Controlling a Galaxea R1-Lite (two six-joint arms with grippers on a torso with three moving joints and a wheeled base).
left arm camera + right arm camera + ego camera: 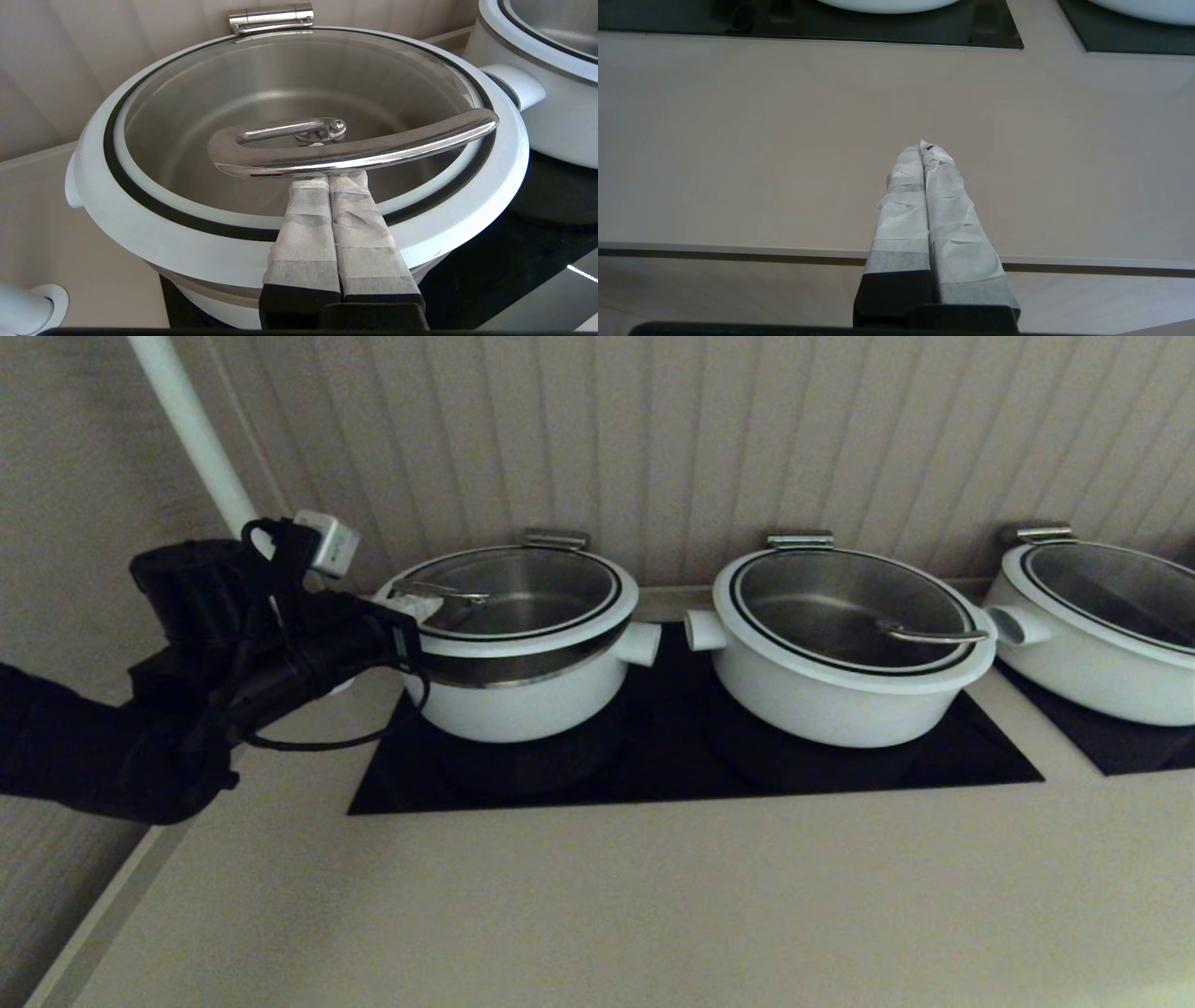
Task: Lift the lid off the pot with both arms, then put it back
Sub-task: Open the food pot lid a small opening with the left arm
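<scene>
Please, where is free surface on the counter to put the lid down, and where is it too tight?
Free: the wide beige counter in front of the black mats. Tight: the gap between the pot and the middle pot, whose side handles nearly meet. The left gripper crowds the lid.

The left arm is matte black and bulky, with a thin black cable looping loose beneath its wrist and a small pale grey box mounted on top. The left gripper has two long fingers wrapped in crinkled white tape above black bases. The right gripper has the same taped fingers on black bases.
</scene>
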